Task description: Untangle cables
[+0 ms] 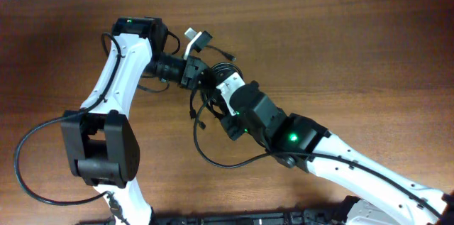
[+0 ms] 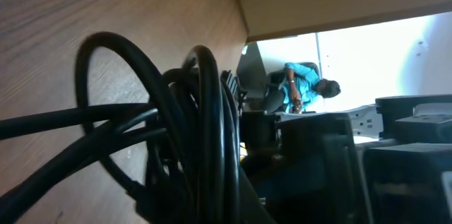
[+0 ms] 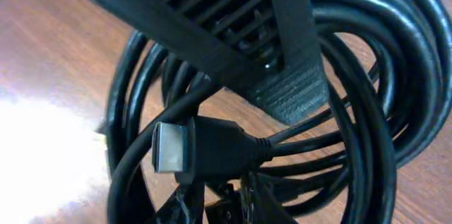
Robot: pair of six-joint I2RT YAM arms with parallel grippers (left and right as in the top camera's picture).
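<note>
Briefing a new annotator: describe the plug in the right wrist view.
Over the wooden table, find the coil of black cables. Low in the coil sits the plug: chunky black body, flat silver tip, the only silver end in view.

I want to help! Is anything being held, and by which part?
Cannot tell. The left end effector and right end effector both reach the coiled cables; their grip is hidden.

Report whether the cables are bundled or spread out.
Bundled. The right wrist view shows the cables as several black loops coiled together, a metallic plug lying across them; overhead they form one clump.
</note>
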